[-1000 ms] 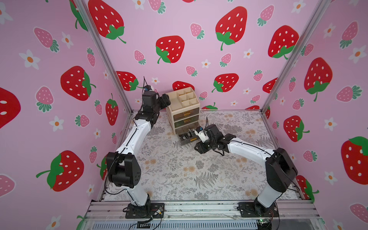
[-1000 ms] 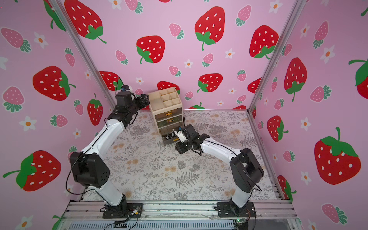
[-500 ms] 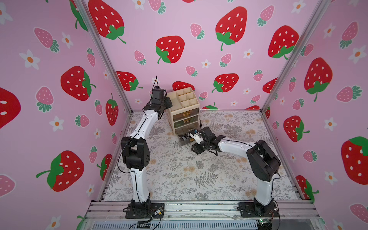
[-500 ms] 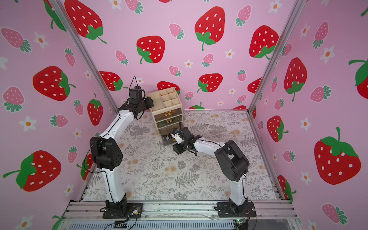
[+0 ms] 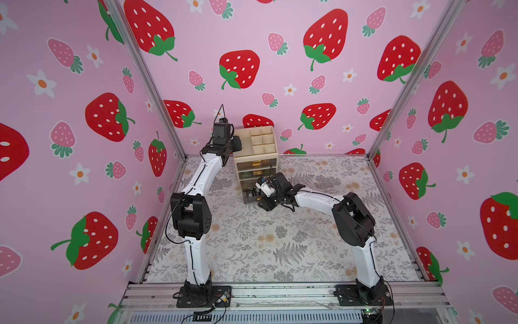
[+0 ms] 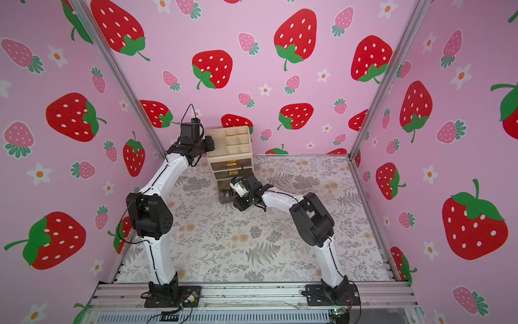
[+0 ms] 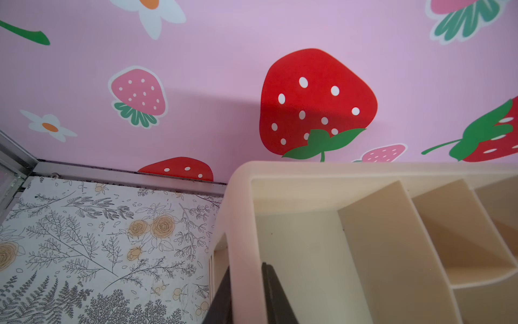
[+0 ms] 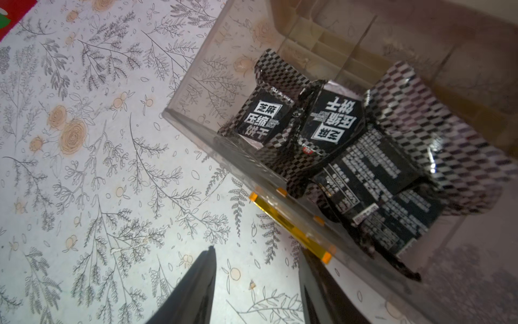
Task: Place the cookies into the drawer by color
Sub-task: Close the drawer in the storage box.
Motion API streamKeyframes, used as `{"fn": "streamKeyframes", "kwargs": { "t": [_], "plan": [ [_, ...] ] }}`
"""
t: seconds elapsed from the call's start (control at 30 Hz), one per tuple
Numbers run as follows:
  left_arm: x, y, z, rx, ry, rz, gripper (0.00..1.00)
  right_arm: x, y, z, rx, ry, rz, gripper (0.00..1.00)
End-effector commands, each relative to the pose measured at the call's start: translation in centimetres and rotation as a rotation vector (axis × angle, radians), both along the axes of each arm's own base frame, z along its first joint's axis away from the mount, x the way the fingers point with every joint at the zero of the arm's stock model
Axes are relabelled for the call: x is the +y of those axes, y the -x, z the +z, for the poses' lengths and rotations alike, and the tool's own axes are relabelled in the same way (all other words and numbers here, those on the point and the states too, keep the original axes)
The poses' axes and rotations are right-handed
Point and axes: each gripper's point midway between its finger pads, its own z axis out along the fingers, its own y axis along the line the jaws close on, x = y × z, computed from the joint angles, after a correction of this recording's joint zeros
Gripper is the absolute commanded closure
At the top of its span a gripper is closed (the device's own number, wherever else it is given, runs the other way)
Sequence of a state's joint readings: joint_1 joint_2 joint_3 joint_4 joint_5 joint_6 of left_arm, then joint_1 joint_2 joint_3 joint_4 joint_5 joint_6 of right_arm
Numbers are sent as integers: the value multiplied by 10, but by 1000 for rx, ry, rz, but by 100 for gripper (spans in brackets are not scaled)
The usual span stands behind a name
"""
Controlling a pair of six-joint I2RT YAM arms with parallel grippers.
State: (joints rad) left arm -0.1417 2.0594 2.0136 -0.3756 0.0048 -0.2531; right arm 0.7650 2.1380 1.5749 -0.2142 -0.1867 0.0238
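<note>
1. The drawer unit (image 5: 256, 162) stands at the back of the table (image 5: 252, 241), close to the strawberry wall (image 5: 280, 84).
2. Its bottom drawer (image 8: 207, 64) juts out in front, with black cookies (image 8: 333, 123) in checkered wrappers piled inside. The two drawers above sit pushed in.
3. The left pincer (image 7: 245, 277) pinches the unit's left tray rim, one finger inside and one outside.
4. The right pincer (image 8: 256, 252) is spread before the open drawer with only table between its fingers. One finger is just beside the gold handle (image 8: 288, 224); contact cannot be told.

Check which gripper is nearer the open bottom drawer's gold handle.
Right. The right gripper sits just before the gold handle; the left gripper clamps the organizer's top rim.
</note>
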Motion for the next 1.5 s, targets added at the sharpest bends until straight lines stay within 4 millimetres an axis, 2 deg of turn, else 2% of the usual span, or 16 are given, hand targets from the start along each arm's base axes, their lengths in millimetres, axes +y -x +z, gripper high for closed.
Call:
{"fn": "streamKeyframes", "kwargs": {
  "t": [0.0,0.17,0.5,0.77,1.13,1.23,1.37,1.47],
  "plan": [
    [-8,0,-10,47,0,-68,82,-1,-20,11,-84,28,-4,47],
    [-15,-2,-18,77,15,-98,85,0,-32,17,-124,60,-6,47],
    [-14,3,-39,150,54,-73,85,13,-47,21,-142,47,-22,47],
    [-16,3,-45,169,57,-74,86,20,-22,50,-49,-65,-15,47],
    [-14,9,-49,204,70,-54,87,30,19,66,79,-164,79,47],
    [-15,11,-46,200,65,-56,86,24,33,72,68,-156,103,47],
    [-19,12,-40,181,36,-63,82,25,68,76,-9,-146,255,47],
    [-23,11,-37,164,46,-76,79,27,82,62,-149,-101,402,47]
  ]
}}
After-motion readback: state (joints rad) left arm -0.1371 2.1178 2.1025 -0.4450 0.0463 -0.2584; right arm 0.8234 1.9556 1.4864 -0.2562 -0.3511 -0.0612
